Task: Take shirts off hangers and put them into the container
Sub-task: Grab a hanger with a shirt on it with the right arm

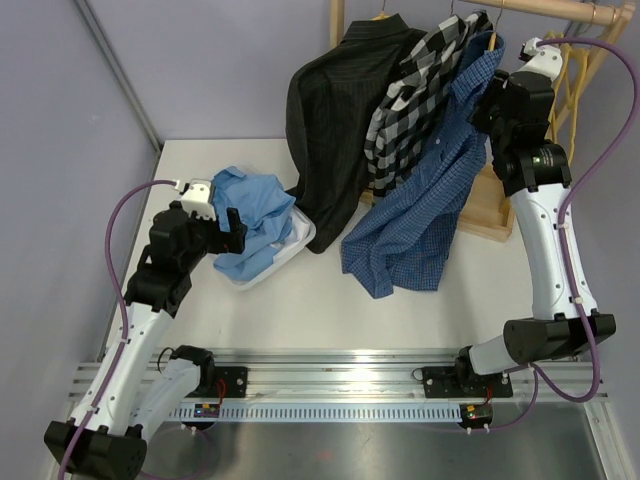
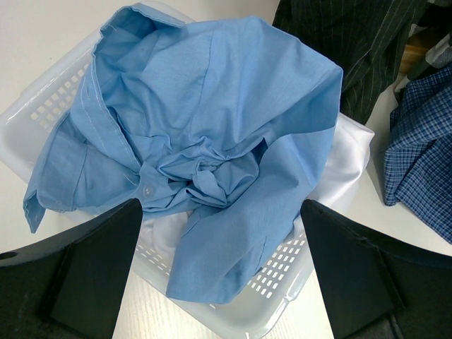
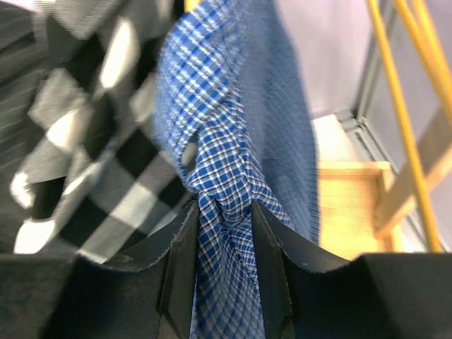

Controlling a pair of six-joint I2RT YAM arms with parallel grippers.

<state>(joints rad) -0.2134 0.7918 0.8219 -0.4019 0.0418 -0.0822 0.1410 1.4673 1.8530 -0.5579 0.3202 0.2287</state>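
Note:
The dark blue small-check shirt (image 1: pixel 420 220) hangs from the rail and trails down onto the table. My right gripper (image 1: pixel 487 100) is up at its collar end. In the right wrist view the gripper (image 3: pixel 224 212) is closing on a bunched fold of this shirt (image 3: pixel 212 127). Next to it hang the black-and-white check shirt (image 1: pixel 415 90) and the black pinstriped shirt (image 1: pixel 330 110). The white container (image 1: pixel 300 240) holds the light blue shirt (image 2: pixel 212 106) on top of a white shirt (image 2: pixel 346 162). My left gripper (image 2: pixel 222 212) hovers open just above the container's near rim (image 2: pixel 282 282).
Bare yellow hangers (image 1: pixel 580 70) hang at the right end of the wooden rail (image 1: pixel 560 10), close behind my right arm. The rack's wooden base (image 1: pixel 490 215) lies under the hanging shirts. The light blue shirt drapes over the container's edge.

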